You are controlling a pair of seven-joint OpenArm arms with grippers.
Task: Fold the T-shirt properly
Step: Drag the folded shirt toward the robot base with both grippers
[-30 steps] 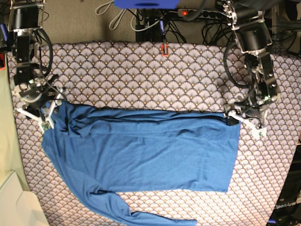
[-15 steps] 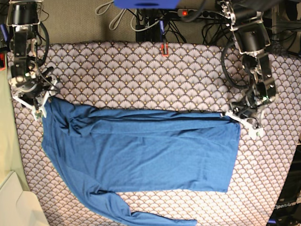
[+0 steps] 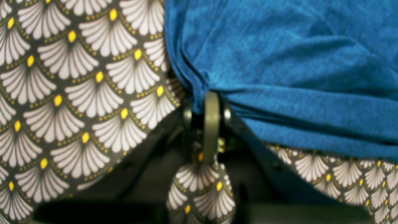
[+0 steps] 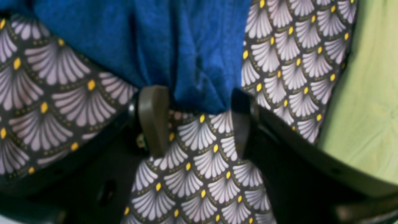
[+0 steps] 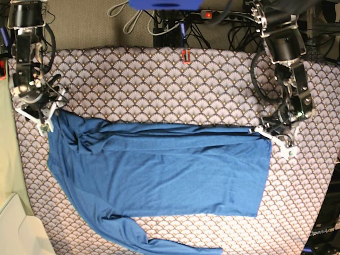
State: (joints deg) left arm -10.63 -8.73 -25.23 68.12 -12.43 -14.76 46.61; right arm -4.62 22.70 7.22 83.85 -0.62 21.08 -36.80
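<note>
Free room around the shirt

The patterned surface (image 5: 159, 85) behind the T-shirt (image 5: 159, 175) lies bare between both arms; a small red object (image 5: 186, 55) sits at its far edge.

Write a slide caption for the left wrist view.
Left pincer shut on a bunched edge of the blue T-shirt over the fan-patterned tablecloth.

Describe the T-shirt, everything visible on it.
The T-shirt is plain medium-blue soft knit, spread flat on the patterned table cover, its top edge folded over. One long sleeve trails toward the near edge. The left end effector is shut on one corner; the right end effector stands open around the other.
</note>
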